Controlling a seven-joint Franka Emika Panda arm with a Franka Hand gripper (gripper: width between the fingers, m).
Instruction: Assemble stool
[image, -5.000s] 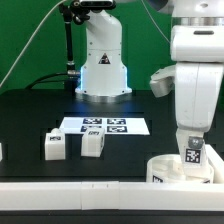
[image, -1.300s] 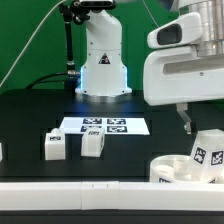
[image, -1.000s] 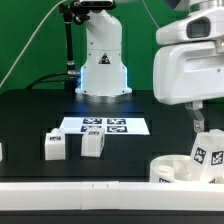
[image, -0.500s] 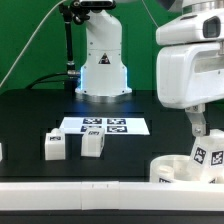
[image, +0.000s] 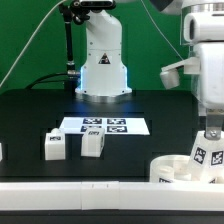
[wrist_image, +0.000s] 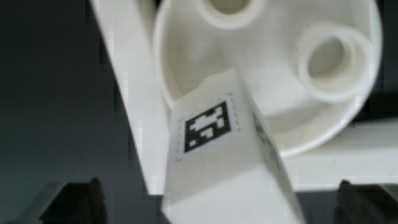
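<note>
The white round seat (image: 172, 169) lies at the exterior view's lower right, against the wall strip. A white leg (image: 205, 153) with a black-and-white tag stands up from it. My gripper (image: 211, 131) hangs right above that leg. In the wrist view the tagged leg (wrist_image: 215, 150) runs between my two dark fingertips (wrist_image: 80, 201), in front of the seat (wrist_image: 267, 60) with its round holes. The gripper (wrist_image: 222, 206) is open and straddles the leg with a gap on each side. Two more legs (image: 55, 146) (image: 93, 143) lie loose on the black table at the left.
The marker board (image: 105, 126) lies flat behind the two loose legs. The arm's white base (image: 101, 62) stands at the back centre. A long white wall strip (image: 90, 196) runs along the front edge.
The arm's head has shifted towards the exterior view's right and turned, so less of its body covers the scene. The fingers stay just above the leg on the seat, still open.
</note>
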